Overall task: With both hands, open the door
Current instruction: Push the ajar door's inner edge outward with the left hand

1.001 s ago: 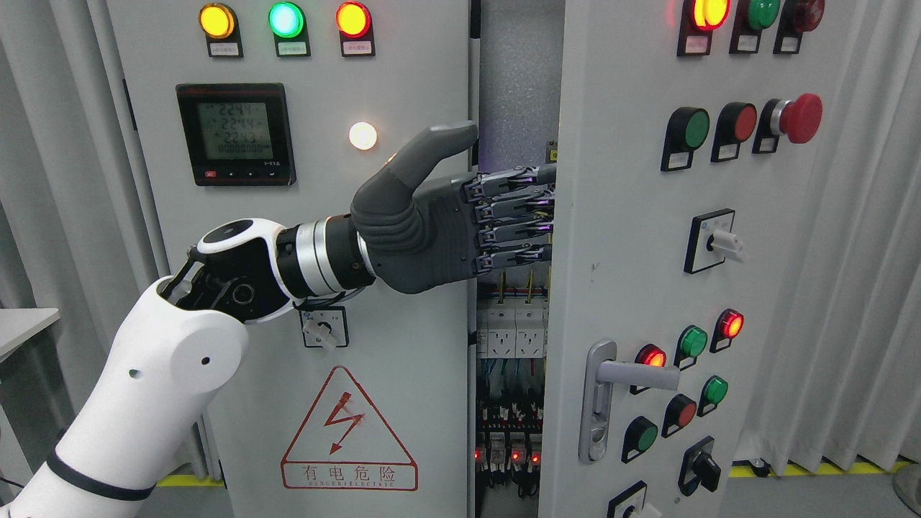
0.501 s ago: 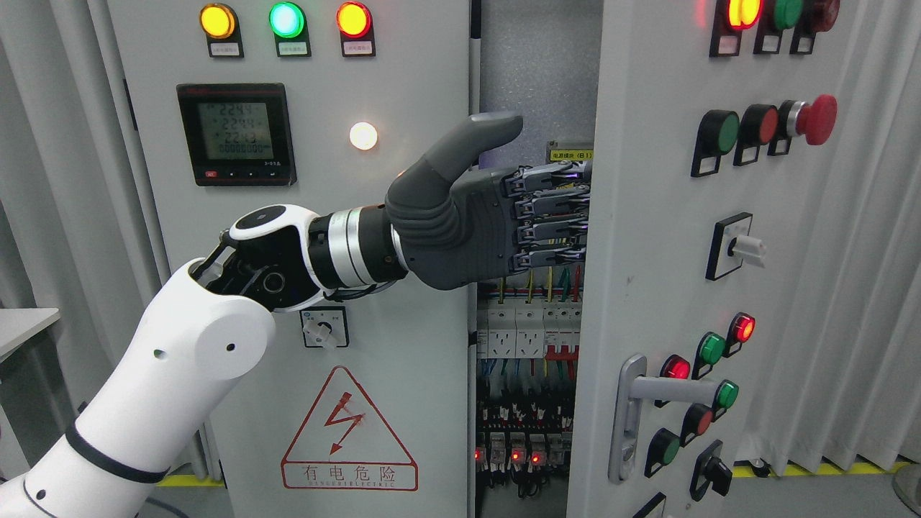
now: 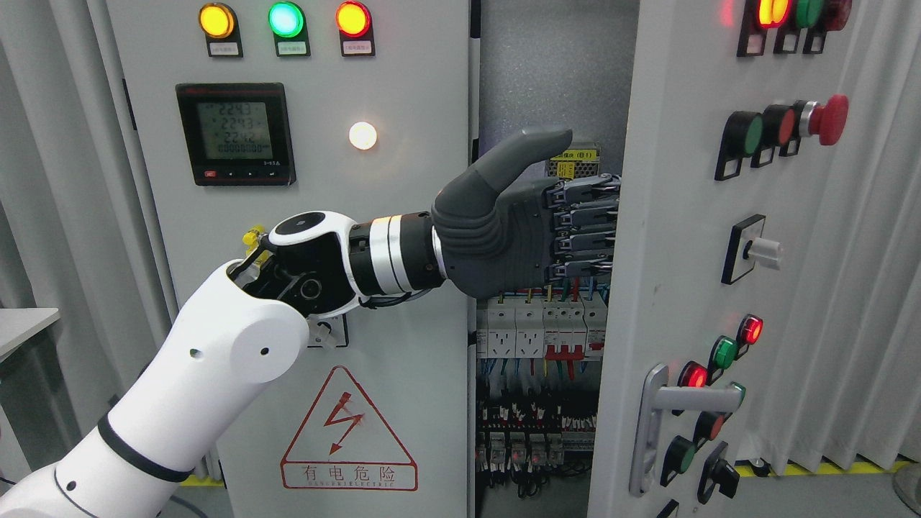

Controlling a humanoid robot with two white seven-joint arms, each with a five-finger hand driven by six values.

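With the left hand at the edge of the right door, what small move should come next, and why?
Probably push the right door a little further to the right. The left hand has its fingers at the door's inner edge, thumb up, and the door stands only partly open: the gap shows just part of the breakers and wiring inside. The right hand is not in view.

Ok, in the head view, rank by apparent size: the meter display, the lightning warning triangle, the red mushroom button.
1. Lightning warning triangle, largest.
2. Meter display, somewhat smaller.
3. Red mushroom button, clearly smallest; it sits on the swung-open right door, so its angle skews it.
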